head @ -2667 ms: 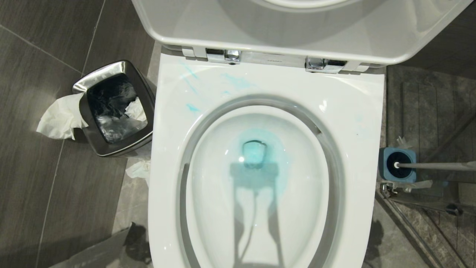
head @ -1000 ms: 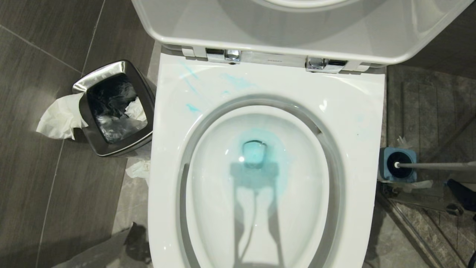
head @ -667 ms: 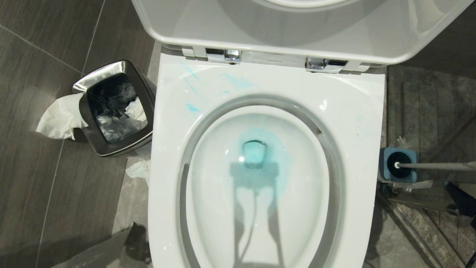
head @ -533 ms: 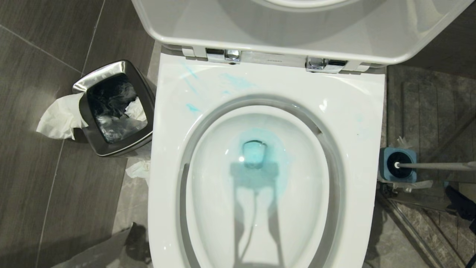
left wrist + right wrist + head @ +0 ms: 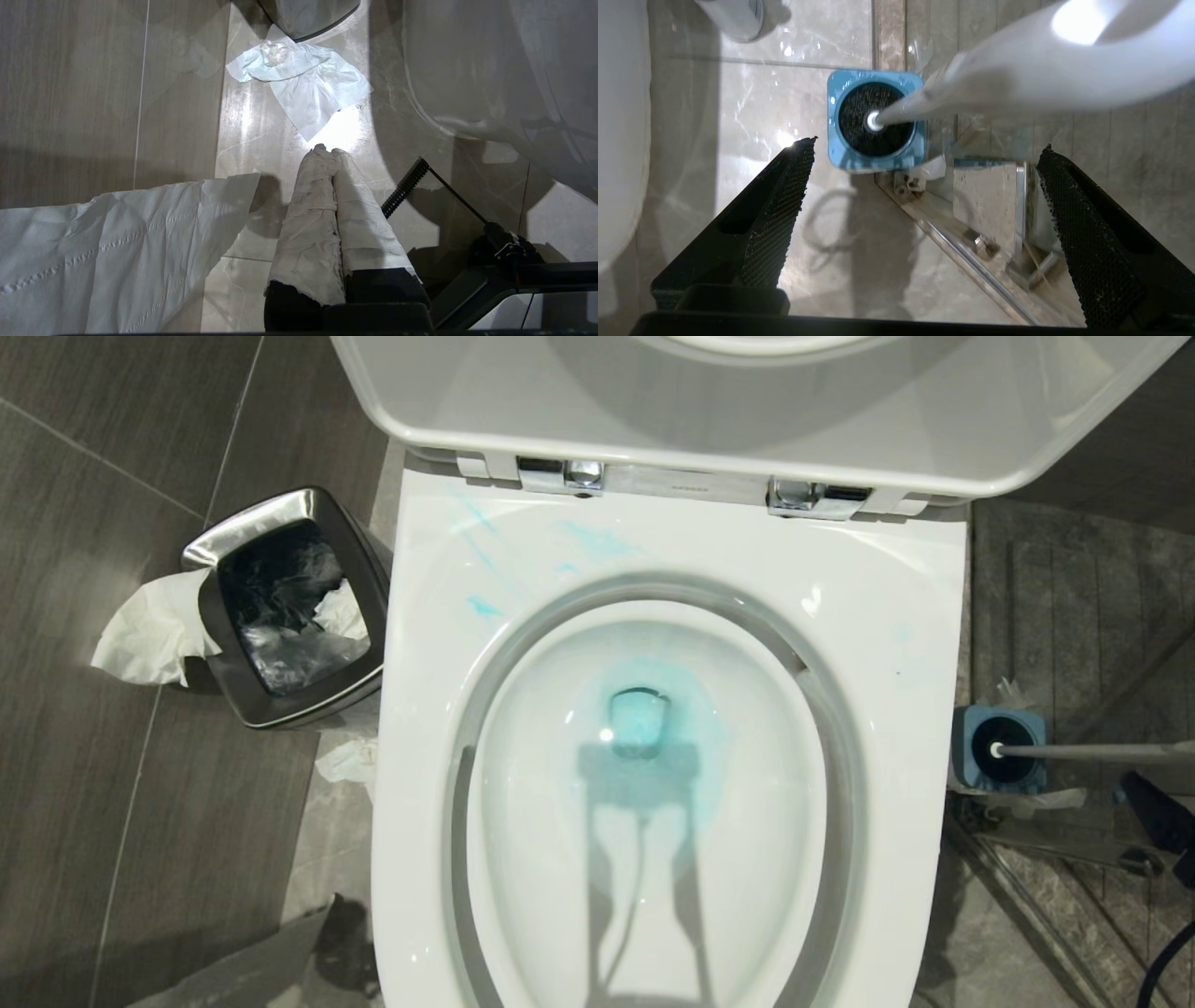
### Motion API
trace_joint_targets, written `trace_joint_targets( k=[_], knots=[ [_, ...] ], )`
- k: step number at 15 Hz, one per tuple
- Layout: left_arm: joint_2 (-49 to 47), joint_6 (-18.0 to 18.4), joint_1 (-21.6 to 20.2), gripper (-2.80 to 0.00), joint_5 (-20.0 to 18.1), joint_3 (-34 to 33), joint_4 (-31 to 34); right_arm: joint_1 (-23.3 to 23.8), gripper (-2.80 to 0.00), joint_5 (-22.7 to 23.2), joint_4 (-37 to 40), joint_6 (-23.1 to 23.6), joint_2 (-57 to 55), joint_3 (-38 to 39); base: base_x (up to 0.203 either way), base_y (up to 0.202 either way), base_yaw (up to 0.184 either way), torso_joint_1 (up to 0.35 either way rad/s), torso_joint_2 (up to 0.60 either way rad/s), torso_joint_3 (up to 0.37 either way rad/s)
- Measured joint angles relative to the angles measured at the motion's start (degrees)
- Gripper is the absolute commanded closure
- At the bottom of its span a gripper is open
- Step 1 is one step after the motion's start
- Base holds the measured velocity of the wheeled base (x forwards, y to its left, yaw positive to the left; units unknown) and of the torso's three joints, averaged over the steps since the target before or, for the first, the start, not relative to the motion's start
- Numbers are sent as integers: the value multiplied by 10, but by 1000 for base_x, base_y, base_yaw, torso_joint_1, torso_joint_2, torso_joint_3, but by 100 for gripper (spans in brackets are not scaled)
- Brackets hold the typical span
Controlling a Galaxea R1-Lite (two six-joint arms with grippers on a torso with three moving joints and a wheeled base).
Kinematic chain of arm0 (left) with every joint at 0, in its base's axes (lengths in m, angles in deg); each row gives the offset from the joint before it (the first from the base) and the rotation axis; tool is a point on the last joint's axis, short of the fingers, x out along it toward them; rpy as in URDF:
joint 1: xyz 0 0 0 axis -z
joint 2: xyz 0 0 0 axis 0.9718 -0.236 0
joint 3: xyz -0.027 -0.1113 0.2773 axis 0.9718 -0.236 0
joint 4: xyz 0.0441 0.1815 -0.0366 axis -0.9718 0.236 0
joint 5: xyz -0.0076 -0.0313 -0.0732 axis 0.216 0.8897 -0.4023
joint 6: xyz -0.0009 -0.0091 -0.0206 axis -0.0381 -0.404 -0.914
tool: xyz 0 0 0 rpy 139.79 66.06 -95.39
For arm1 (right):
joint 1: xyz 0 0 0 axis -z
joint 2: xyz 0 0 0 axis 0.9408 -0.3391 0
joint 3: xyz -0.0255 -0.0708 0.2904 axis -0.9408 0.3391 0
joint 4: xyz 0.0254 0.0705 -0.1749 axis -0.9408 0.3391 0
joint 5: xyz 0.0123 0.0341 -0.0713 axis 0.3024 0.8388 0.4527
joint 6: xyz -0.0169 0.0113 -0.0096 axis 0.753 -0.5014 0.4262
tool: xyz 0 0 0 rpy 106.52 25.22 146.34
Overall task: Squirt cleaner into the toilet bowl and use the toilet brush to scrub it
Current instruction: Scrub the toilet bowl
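One toilet bowl (image 5: 896,644) stands with its lid raised on two chrome hinges (image 5: 560,476). The cleaner (image 5: 653,747) appears as one turquoise tint in the bowl water and several thin smears on the left rear rim.

One toilet brush (image 5: 1017,70) stands in one square blue holder (image 5: 875,120) on the floor to the right of the bowl. The white handle rises from the dark round hole and passes above and ahead of the right gripper (image 5: 924,154).

Right gripper: two black ribbed fingers (image 5: 784,196), spread wide apart, holding nothing. The holder lies ahead of the fingertips, nearer the finger on the bowl side. The handle is not between the fingers; no contact is visible.

Left gripper (image 5: 329,151): two fingers wrapped in white paper, pressed together, pointing at the floor. One crumpled tissue (image 5: 303,84) lies on the floor just ahead of the fingertips.

One steel bin (image 5: 280,607) stands left of the bowl, with one tissue hanging over its edge.
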Motion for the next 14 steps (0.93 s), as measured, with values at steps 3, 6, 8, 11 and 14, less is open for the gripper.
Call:
trace_joint_targets(
  k=[3,6,8,11,14],
  knots=[
    [0,0,0,0,0,0,0,0,-280,0,-5,-13,-25,-13,0,0,0,0,0,0],
    [0,0,0,0,0,0,0,0,-280,2,-8,-14,-45,-29,0,0,0,0,0,0],
    [0,0,0,0,0,0,0,0,-280,3,-9,-14,-58,-45,0,0,0,0,0,0],
    [0,0,0,0,0,0,0,-2,-280,6,-33,-10,-76,-57,0,0,0,0,0,0],
    [0,0,0,0,0,0,0,-10,-280,6,-45,-3,-87,-61,0,0,0,0,0,0]
  ],
)
